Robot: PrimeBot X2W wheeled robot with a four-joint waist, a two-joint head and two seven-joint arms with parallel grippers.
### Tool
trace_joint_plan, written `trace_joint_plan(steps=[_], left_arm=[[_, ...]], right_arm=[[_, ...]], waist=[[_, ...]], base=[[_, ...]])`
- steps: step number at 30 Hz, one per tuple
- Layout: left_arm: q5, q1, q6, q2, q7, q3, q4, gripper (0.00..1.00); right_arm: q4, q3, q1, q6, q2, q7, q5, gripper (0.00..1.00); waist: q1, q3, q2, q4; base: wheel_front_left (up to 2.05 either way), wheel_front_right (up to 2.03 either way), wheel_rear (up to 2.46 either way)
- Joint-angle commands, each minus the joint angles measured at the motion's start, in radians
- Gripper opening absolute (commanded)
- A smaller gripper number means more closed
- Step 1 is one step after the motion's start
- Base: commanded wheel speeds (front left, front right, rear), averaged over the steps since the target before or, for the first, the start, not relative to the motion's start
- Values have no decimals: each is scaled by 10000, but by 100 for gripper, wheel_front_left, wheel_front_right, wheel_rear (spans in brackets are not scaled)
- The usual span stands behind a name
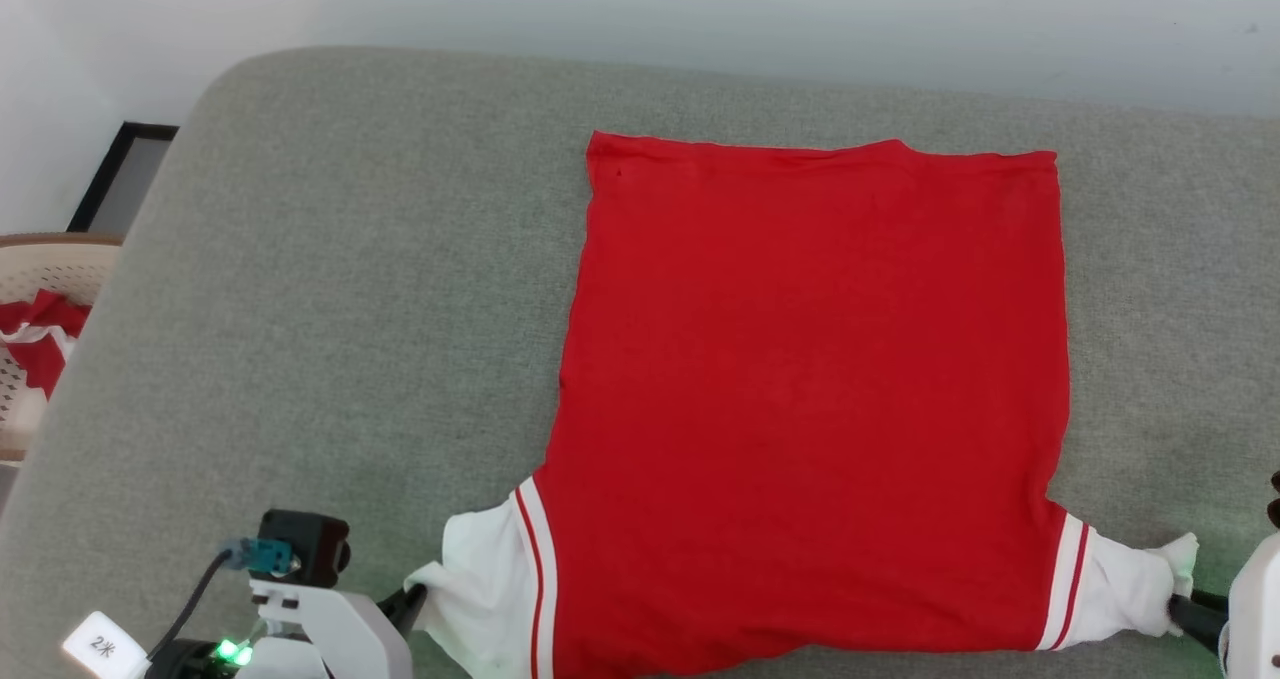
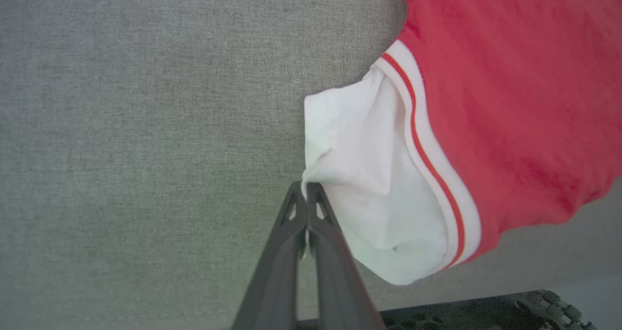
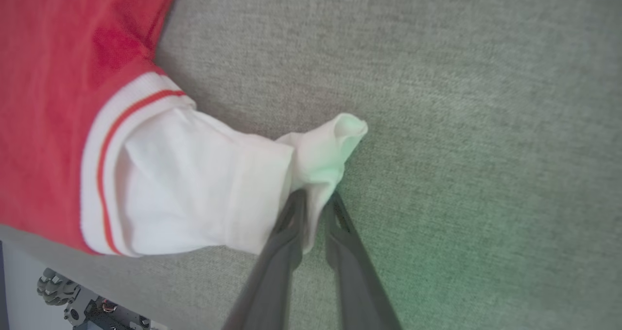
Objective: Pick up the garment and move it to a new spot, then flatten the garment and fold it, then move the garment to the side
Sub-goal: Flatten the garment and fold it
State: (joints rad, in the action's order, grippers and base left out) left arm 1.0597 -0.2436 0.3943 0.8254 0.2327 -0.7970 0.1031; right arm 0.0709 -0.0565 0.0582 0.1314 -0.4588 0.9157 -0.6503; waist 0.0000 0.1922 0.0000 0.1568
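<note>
The red garment (image 1: 810, 389) lies spread flat on the grey cushion (image 1: 330, 309), its white sleeves with red-and-white striped trim pointing out at the near corners. My left gripper (image 1: 415, 594) is shut on the tip of the left white sleeve (image 2: 359, 165); the left wrist view shows its fingers (image 2: 307, 186) pressed together on the fabric edge. At the lower right, my right gripper (image 1: 1180, 609) holds its fingers slightly apart, open, and the bunched tip of the right white sleeve (image 3: 320, 150) still lies between them (image 3: 316, 199).
A pale basket (image 1: 30, 259) holding red and white cloth stands off the cushion's left edge. A dark baseboard runs along the wall behind it. Bare grey cushion stretches left of the garment. My wheeled base (image 3: 58, 291) sits below the near edge.
</note>
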Motion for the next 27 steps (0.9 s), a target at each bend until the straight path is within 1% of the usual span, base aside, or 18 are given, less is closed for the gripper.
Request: trace_joint_plan(steps=[1, 6, 12, 14, 16, 17, 18, 21, 23, 27], left_arm=[[-18, 21, -85, -54, -102, 13, -58, 0], [-41, 65, -138, -185, -234, -24, -123, 0], [-154, -31, -161, -323, -362, -72, -49, 0], [-195, -106, -175, -397, -408, -97, -22, 0], [-290, -206, -216, -490, -428, -131, 13, 0], [-314, -261, -240, -535, -447, -151, 26, 0], [-314, -261, -240, -535, -447, -151, 26, 0], [-438, -477, -332, -720, -470, -229, 15, 0], [-523, -667, -437, -878, -444, -307, -26, 0], [-696, -1141, -743, -1250, -368, -500, -219, 0]], right_arm=[[54, -22, 67, -13, -54, 89, 138, 100], [-562, -258, 238, -11, -152, 657, 128, 100], [-1829, -899, 838, -10, -138, 1615, 245, 100], [-2127, -1123, 1331, -11, -88, 1692, 401, 100], [-2266, -1203, 1908, -11, -116, 1485, 689, 100], [-2219, -1214, 2247, -11, -107, 1284, 837, 100], [-2219, -1214, 2247, -11, -107, 1284, 837, 100], [-1680, -1022, 3312, -11, -206, 459, 1255, 100], [-1063, -790, 4046, -11, -318, -185, 1547, 100], [565, -407, 5389, -10, -518, -1185, 2065, 100]], waist=[[0, -25, 0, 10], [0, -81, 0, 100], [0, -16, 0, 346], [0, 65, 0, 447], [0, 191, 0, 579], [0, 264, 0, 650], [0, 264, 0, 650], [0, 506, 0, 890], [0, 690, 0, 1089], [0, 1075, 0, 1564]], base=[[0, 0, 0], [0, 0, 0], [0, 0, 0], [0, 0, 0], [0, 0, 0], [0, 0, 0], [0, 0, 0], [0, 0, 0], [0, 0, 0], [0, 0, 0]])
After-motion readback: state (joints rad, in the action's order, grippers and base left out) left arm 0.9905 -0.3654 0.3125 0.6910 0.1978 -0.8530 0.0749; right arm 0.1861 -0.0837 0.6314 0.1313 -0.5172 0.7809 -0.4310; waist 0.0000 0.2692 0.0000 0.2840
